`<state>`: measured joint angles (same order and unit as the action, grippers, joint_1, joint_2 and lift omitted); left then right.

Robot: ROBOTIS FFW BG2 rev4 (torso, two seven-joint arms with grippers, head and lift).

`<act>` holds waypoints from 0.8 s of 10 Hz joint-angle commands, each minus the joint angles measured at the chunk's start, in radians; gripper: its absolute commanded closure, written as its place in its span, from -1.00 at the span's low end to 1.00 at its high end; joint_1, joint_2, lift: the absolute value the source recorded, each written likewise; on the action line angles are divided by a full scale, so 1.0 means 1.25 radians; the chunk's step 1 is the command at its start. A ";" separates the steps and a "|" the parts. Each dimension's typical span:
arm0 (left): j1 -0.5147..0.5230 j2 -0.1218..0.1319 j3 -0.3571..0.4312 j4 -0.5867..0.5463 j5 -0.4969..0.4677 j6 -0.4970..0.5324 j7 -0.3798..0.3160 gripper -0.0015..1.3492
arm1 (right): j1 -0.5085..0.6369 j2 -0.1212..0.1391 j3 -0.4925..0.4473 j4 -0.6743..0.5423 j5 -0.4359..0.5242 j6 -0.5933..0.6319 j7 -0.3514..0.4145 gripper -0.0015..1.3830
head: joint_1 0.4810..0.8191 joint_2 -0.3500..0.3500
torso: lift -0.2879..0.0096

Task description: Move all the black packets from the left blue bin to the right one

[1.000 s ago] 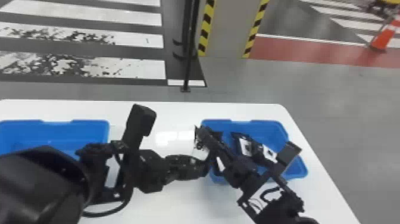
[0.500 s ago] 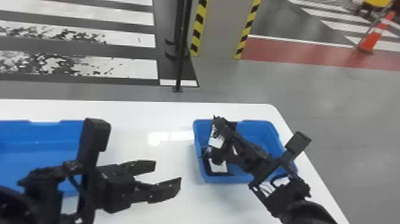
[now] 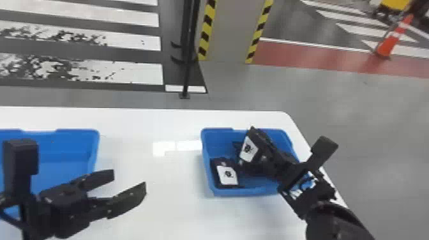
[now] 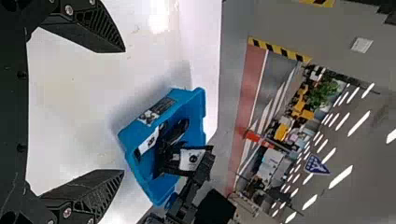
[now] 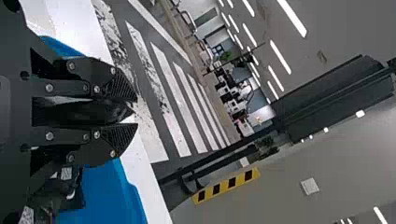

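Away from the blue plastic right bin, the black two-fingered left tool has moved, and hangs open above the white table. Over that bin, the black two-fingered right tool grips a white-labelled black packet; a similar packet lies inside.

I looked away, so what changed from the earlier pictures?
The black left gripper moved left, away from the right blue plastic bin; its fingers are open. The black right gripper moved right, farther over that bin, holding a black packet with a white label. The left blue plastic bin and the right one stayed on the white table.
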<state>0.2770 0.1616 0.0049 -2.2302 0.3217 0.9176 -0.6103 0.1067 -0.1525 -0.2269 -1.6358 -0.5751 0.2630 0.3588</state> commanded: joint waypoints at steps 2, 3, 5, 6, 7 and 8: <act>0.055 -0.015 0.095 -0.025 -0.005 -0.114 0.000 -0.81 | 0.027 -0.002 -0.007 -0.033 0.064 -0.079 -0.010 -0.92 | 0.27 -0.69 | -0.01; 0.085 -0.021 0.125 -0.025 -0.004 -0.202 0.001 -0.81 | 0.068 0.001 -0.005 -0.077 0.092 -0.122 -0.012 -0.81 | 0.27 -0.63 | -0.01; 0.165 -0.040 0.184 -0.025 0.006 -0.381 0.011 -0.81 | 0.188 0.016 0.001 -0.220 0.152 -0.161 -0.013 -0.76 | 0.27 -0.53 | -0.01; 0.204 -0.051 0.213 -0.025 0.006 -0.461 0.019 -0.81 | 0.256 0.034 0.003 -0.287 0.184 -0.197 -0.021 -0.76 | 0.27 -0.43 | -0.01; 0.250 -0.064 0.243 -0.025 0.006 -0.561 0.035 -0.81 | 0.313 0.056 0.006 -0.322 0.182 -0.205 -0.024 -0.76 | 0.27 -0.31 | -0.01; 0.273 -0.073 0.251 -0.025 0.001 -0.620 0.053 -0.81 | 0.360 0.069 0.006 -0.357 0.189 -0.222 -0.026 -0.76 | 0.27 -0.25 | -0.01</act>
<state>0.5979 0.0776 0.3096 -2.2617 0.3264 0.1922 -0.5447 0.5220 -0.0767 -0.2195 -2.0575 -0.3426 -0.0023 0.3267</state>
